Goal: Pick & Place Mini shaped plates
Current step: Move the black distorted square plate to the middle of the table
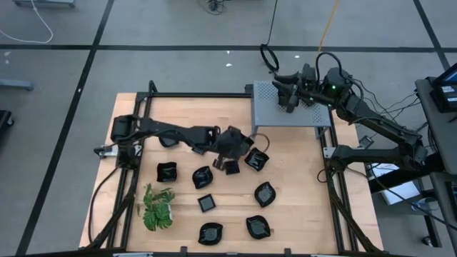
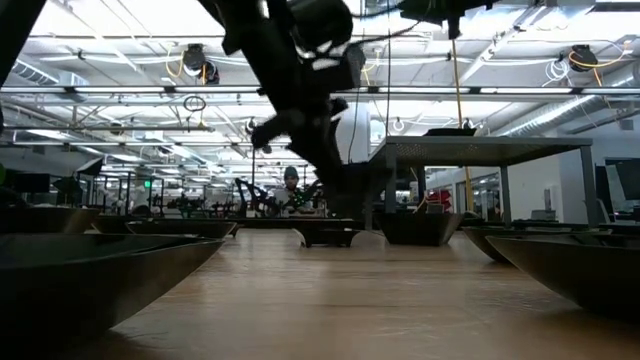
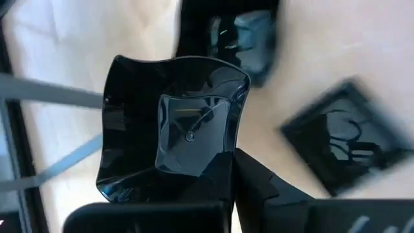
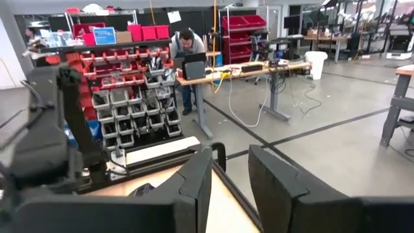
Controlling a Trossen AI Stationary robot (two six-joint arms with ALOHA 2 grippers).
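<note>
A pale wooden table [image 1: 300, 178] is sitting inside a black metal frame [image 1: 193, 95] on a grey floor crossed by dark lines. A grey perforated metal box [image 1: 285, 111] is standing at the table's far edge, right of centre. A green leafy plant [image 1: 157, 208] is lying near the front left corner. Beyond the table, a person [image 4: 186, 46] is bending over a laptop [image 4: 193, 66] at a workbench, beside red and grey storage bins [image 4: 132, 97], while a white bucket [image 4: 315, 63] is standing farther off.
</note>
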